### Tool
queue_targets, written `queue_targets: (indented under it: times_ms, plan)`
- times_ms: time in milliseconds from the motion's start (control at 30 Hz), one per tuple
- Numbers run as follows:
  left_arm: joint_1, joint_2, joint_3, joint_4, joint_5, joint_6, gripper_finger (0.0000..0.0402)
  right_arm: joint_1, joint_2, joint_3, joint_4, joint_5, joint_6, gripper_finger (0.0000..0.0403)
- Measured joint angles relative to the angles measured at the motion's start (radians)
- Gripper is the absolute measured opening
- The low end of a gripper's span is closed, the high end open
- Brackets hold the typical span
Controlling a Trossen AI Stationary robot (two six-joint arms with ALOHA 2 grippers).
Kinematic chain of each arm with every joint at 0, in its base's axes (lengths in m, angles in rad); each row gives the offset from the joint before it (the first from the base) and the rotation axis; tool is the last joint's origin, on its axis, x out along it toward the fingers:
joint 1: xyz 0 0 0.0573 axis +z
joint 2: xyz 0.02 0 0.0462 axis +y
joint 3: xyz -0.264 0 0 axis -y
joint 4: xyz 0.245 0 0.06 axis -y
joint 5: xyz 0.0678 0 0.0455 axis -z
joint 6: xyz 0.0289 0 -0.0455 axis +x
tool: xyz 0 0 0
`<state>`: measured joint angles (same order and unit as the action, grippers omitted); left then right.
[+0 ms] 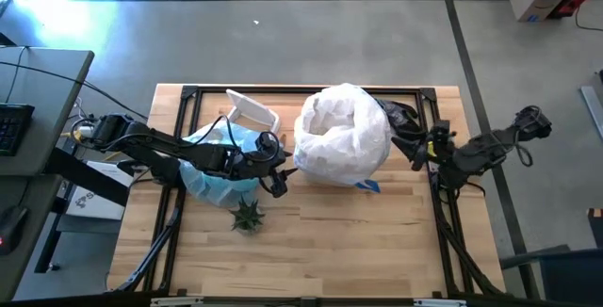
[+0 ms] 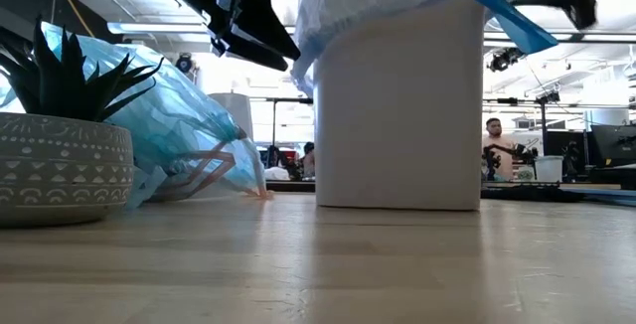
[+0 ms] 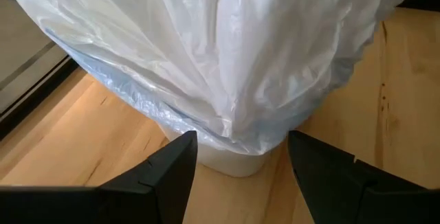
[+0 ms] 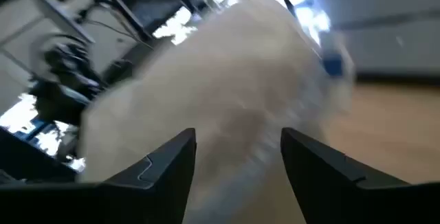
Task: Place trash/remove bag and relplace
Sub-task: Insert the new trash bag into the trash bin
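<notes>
the white bin [image 1: 341, 161] stands upright near the middle of the wooden table [image 1: 377, 241], a little toward the far edge, and a fresh whitish bag [image 1: 344, 130] is draped over its mouth, billowing up and spilling down the sides. in the low view the plastic hangs over the rim and a blue drawstring tab [image 2: 512, 18] sticks out at one side. in my left wrist view the liner [image 3: 227, 52] covers most of the bin, with only the bin's bare base showing below the plastic.

to the left of the bin lies the light-blue bag [image 1: 215, 166], crumpled on its side on the table, with a white lid-like piece [image 1: 252, 111] just behind it. the low view shows this blue bag [image 2: 179, 125] resting on the wood, partly behind a small potted plant [image 1: 248, 215] that sits nearer the front edge.

my left arm reaches in from the left edge, stretched low across the blue bag, with my left gripper [image 1: 279, 177] just beside the bin's left side. its fingers [image 3: 161, 176] are spread apart with nothing between them, and they point at the bin's lower wall.

my right arm comes in from the right edge, elbow folded back, with my right gripper [image 1: 407, 136] up against the right side of the draped bag. its fingers [image 4: 155, 169] stand apart, framing the white plastic right ahead; i cannot tell whether they touch it.

a person [image 2: 494, 150] shows far off in the room behind the table.
</notes>
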<state>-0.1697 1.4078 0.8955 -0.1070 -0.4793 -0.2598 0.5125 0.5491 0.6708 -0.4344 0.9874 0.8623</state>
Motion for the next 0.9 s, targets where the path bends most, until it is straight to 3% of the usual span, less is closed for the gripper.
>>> queue_targets:
  times_ms: [133, 267, 433, 700, 800, 900]
  plan:
    - [-0.001, 0.000, 0.000, 0.000, 0.005, 0.000, 0.0213, 0.046, 0.024, 0.000, -0.219, 0.011, 0.288, 0.0202]
    - [-0.001, 0.000, 0.000, 0.000, 0.018, 0.001, 0.0213, 0.104, 0.061, 0.000, -0.262, 0.072, 0.385, 0.0202]
    - [0.000, 0.000, 0.000, 0.000, 0.024, 0.001, 0.0213, 0.131, 0.101, 0.001, -0.238, 0.130, 0.391, 0.0202]
    - [0.004, 0.000, 0.000, 0.001, 0.024, 0.001, 0.0213, 0.129, 0.174, 0.001, -0.201, 0.138, 0.382, 0.0190]
    - [0.004, 0.000, 0.000, 0.001, 0.024, 0.001, 0.0213, 0.129, 0.194, 0.001, -0.154, 0.146, 0.340, 0.0161]
    - [0.004, 0.000, 0.000, 0.001, 0.024, 0.000, 0.0213, 0.129, 0.216, 0.002, -0.098, 0.150, 0.278, 0.0106]
